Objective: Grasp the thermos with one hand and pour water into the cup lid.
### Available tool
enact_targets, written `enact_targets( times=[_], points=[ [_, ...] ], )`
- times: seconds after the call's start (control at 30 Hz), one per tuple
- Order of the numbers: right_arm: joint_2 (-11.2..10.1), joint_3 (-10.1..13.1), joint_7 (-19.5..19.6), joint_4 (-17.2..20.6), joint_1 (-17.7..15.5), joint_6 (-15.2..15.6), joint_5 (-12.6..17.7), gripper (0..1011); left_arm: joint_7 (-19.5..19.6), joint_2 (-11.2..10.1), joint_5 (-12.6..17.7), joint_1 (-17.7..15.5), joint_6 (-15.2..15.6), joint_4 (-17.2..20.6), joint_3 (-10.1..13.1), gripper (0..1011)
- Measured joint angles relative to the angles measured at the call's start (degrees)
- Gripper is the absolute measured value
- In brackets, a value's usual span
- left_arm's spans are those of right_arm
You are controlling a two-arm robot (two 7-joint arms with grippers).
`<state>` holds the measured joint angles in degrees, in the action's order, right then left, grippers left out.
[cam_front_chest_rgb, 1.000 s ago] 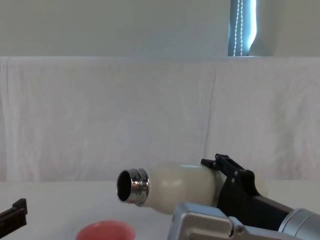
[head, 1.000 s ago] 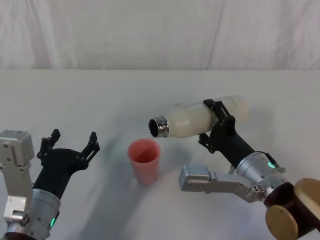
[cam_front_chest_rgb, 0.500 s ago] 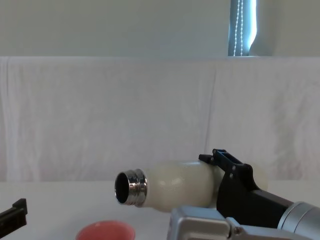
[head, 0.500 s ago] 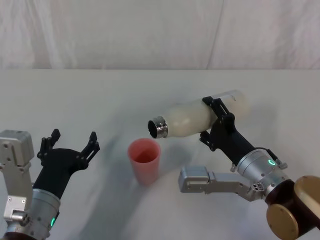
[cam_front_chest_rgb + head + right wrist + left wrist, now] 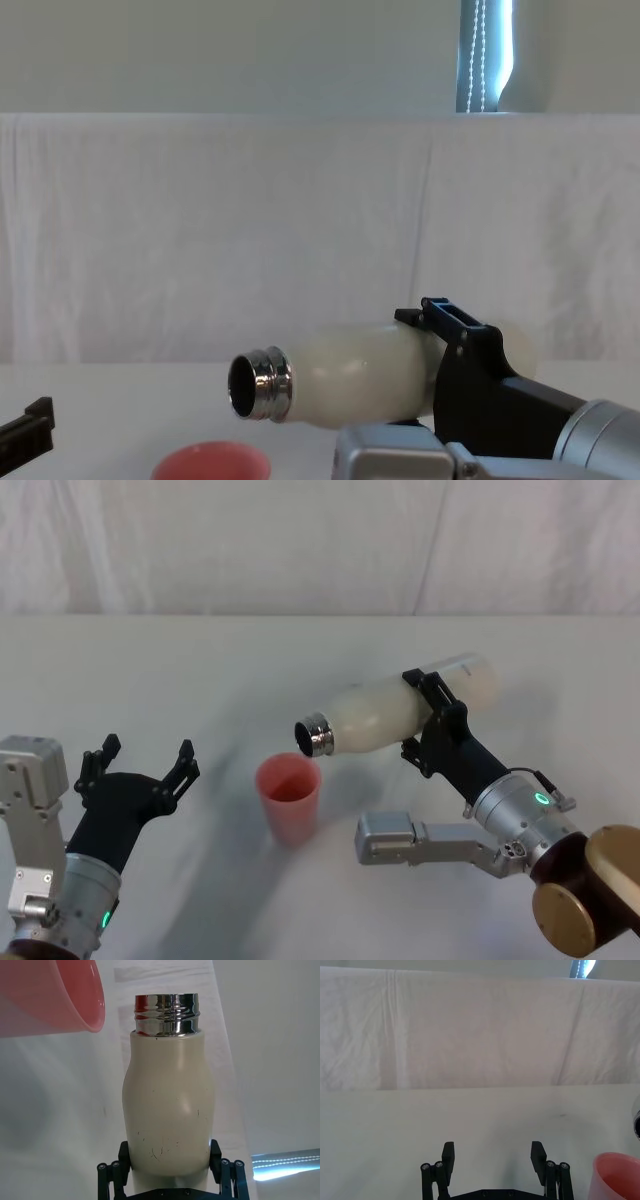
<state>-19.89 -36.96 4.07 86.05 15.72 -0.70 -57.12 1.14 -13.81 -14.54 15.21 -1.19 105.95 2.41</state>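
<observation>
- As I read the head view, I count 1 thermos (image 5: 400, 713), 1 cup lid (image 5: 289, 800) and 2 grippers on a white table (image 5: 200, 670).
- I see the right gripper (image 5: 432, 712) clamped around the thermos body toward its base end, 1 black finger on each side; the right wrist view confirms the fingers (image 5: 116, 1172) pressed against the cream wall (image 5: 169, 1115).
- I note the thermos is held off the table, tipped near horizontal, its neck lower than its base and pointing to the robot's left.
- I place the chrome mouth (image 5: 314, 736) just above and beside the cup lid's right rim, apart from it; the chest view shows the open neck (image 5: 258, 384) above the pink rim (image 5: 212, 464).
- I describe the thermos as matte cream-white with small dark scuffs and a shiny threaded neck, uncapped.
- I find the cup lid standing upright on the table, salmon-pink, open side up.
- I see the left gripper (image 5: 140, 770) spread wide, near the table at the left, well apart from the cup lid.
</observation>
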Motion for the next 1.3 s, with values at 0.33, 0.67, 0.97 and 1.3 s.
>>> enact_targets(
  times=[0.33, 0.67, 0.97, 1.3],
  points=[
    [-0.5, -0.4, -0.2, 0.4, 0.5, 0.6, -1.0, 950, 0.0, 0.0, 0.0, 0.0, 0.0, 0.0, 0.0, 1001],
    [-1.1, -0.7, -1.0, 1.1, 1.0, 0.9, -1.5, 950, 0.0, 0.0, 0.0, 0.0, 0.0, 0.0, 0.0, 1001],
    [-1.5, -1.0, -1.4, 1.7, 1.3, 1.0, -1.9, 950, 0.0, 0.0, 0.0, 0.0, 0.0, 0.0, 0.0, 1001],
    [-1.9, -1.2, -1.9, 2.2, 1.6, 1.4, -2.4, 950, 0.0, 0.0, 0.0, 0.0, 0.0, 0.0, 0.0, 1001]
  ],
)
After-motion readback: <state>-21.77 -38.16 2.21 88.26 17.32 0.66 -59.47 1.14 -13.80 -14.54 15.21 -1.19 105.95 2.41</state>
